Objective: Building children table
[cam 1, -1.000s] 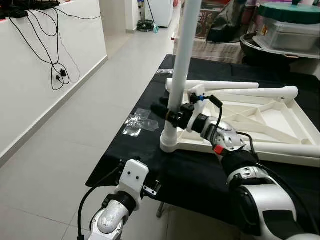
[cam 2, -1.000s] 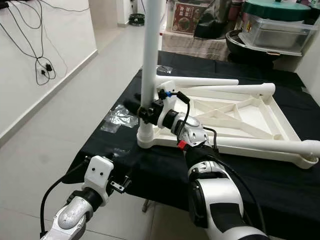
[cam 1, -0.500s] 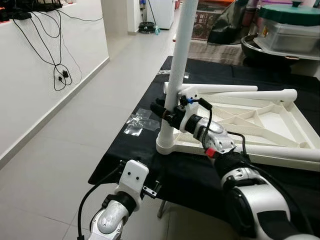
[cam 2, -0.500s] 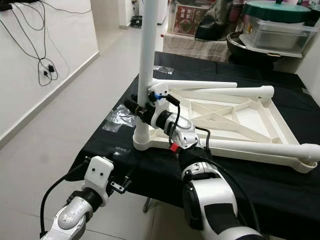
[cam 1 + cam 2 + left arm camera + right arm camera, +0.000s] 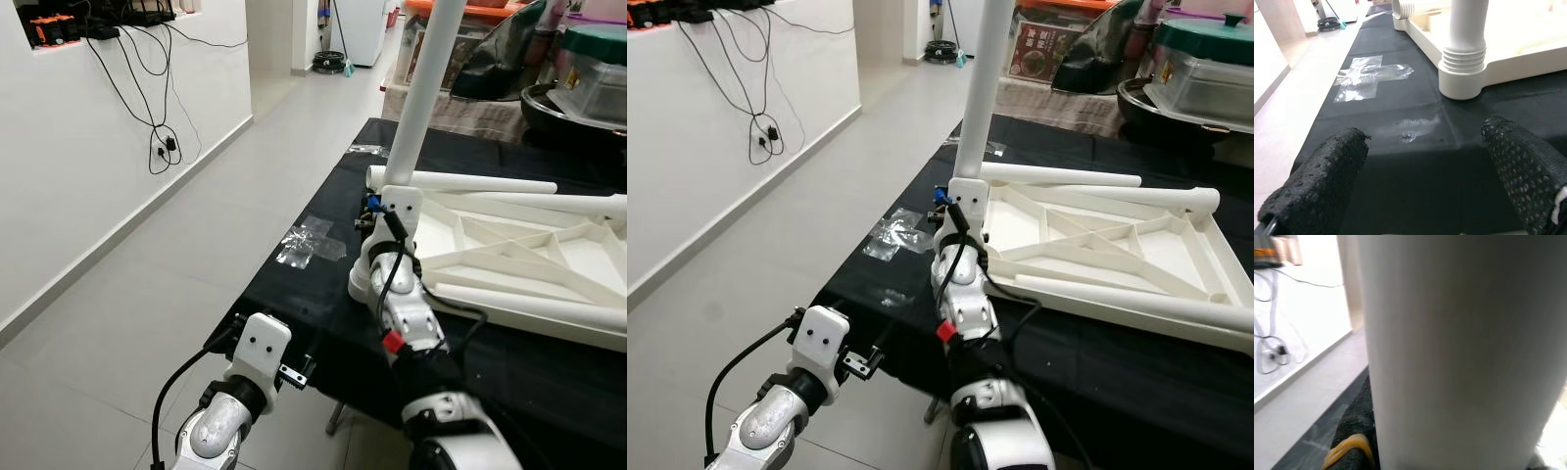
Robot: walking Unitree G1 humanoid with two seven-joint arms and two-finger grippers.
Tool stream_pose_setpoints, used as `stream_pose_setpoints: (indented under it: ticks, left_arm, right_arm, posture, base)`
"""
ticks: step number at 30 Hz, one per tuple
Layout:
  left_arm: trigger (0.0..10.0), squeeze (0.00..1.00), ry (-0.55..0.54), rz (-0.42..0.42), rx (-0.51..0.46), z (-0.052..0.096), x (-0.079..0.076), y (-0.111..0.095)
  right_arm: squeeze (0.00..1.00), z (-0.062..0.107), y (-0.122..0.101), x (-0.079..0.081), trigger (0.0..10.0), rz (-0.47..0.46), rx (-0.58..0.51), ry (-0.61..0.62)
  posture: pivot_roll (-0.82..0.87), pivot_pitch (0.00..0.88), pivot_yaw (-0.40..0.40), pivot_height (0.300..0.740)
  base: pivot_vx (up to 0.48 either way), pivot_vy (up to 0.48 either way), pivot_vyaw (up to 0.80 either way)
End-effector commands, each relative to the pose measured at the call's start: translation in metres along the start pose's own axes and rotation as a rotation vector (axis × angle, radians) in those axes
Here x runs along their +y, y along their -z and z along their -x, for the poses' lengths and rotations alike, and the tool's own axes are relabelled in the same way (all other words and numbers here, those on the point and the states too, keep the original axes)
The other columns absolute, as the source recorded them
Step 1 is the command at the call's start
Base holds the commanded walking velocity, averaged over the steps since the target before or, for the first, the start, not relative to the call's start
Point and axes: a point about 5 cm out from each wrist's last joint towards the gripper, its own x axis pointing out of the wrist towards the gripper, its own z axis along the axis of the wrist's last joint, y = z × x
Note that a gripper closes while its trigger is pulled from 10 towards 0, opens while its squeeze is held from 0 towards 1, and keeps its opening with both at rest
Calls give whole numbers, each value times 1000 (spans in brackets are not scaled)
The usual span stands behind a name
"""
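Left gripper (image 5: pixel 1422 171) hangs open at the near edge of the black-covered table (image 5: pixel 294 284), short of the upright white leg (image 5: pixel 416 108). That leg stands in the near-left corner socket of the upturned white tabletop (image 5: pixel 529 255). Right gripper (image 5: pixel 374 208) is clamped around the leg's shaft.

- An upright white table leg (image 5: pixel 423 93) stands in the corner socket of the upside-down white tabletop (image 5: pixel 509 257) on the black-covered desk (image 5: pixel 323 284).
- The right arm (image 5: pixel 397 294) reaches to the leg's shaft.
- The left arm (image 5: pixel 240 392) is low at the desk's near edge.
- Clear plastic wrap (image 5: pixel 312 241) lies on the desk.
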Motion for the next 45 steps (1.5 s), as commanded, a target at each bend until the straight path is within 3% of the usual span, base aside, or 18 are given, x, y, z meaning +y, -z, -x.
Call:
stream_pose_setpoints:
  ticks: [1,5,6,10,12,13,15,16,18,20,21,22,25,29,37,38,45]
  left_arm:
    - [10000,0,8,9,18,0,-1,3]
    - [10000,0,7,11,18,0,-1,3]
    - [10000,0,7,12,18,0,-1,3]
    - [10000,0,9,13,17,-1,-1,3]
    - [10000,0,9,17,17,-1,-2,3]
    - [10000,0,8,16,17,-1,-2,3]
    - [10000,0,8,16,17,-1,-2,3]
    - [10000,0,8,15,18,-1,-1,3]
    - [10000,0,7,16,17,-1,-1,3]
    - [10000,0,7,17,17,-1,-1,3]
    - [10000,0,8,17,17,0,-2,3]
    - [10000,0,8,17,17,0,-2,3]
    - [10000,0,7,17,18,0,-3,3]
    - [10000,0,7,17,19,0,-3,3]
    - [10000,0,10,16,24,1,-3,6]
    - [10000,0,10,16,25,1,-3,6]
    - [10000,0,12,18,27,1,-3,7]
  right_arm:
    - [0,7,21,-5,10000,-7,83,47]
    - [0,8,19,2,10000,-14,65,0]
    - [1000,6,18,3,10000,-17,47,-45]
    - [1000,4,15,7,10000,-52,24,-183]
    - [1000,-2,12,4,10000,-35,33,-312]
    - [0,-8,11,0,10000,-52,63,-413]
    - [0,-8,11,0,10000,-52,63,-413]
    - [0,-11,9,-3,10000,-71,84,-478]
    - [0,-11,6,-4,10000,-115,135,-765]
    - [0,-10,5,-4,10000,-122,144,-832]
    - [0,-7,3,-3,10000,-130,159,-979]
    - [0,-7,3,-3,10000,-130,159,-979]
    - [0,-2,4,1,10000,-106,184,-1139]
    - [0,0,4,2,10000,-106,194,-1171]
    - [0,2,5,23,10000,-107,208,-1268]
    - [0,3,6,24,0,-108,210,-1281]
    - [0,-1,2,25,0,-114,157,-1212]
  posture:
    - [71,69,-61,740]
    - [73,71,-62,740]
    - [68,72,-60,740]
    - [64,71,-62,740]
    - [72,72,-70,740]
    - [70,74,-65,740]
    - [70,74,-65,740]
    - [70,74,-65,740]
    - [66,74,-67,740]
    - [66,74,-67,740]
    - [70,74,-65,740]
    - [70,74,-65,740]
    - [78,68,-71,740]
    - [77,63,-68,740]
    - [82,45,-67,740]
    - [82,45,-67,740]
    - [76,34,-67,740]
  base:
    - [0,0,0]
    - [0,0,0]
    - [0,0,0]
    - [0,0,0]
    - [0,0,0]
    - [0,0,0]
    - [0,0,0]
    - [0,0,0]
    - [0,0,0]
    - [0,0,0]
    - [0,0,0]
    - [0,0,0]
    - [0,0,0]
    - [0,0,0]
    - [0,0,0]
    - [0,0,0]
    - [0,0,0]
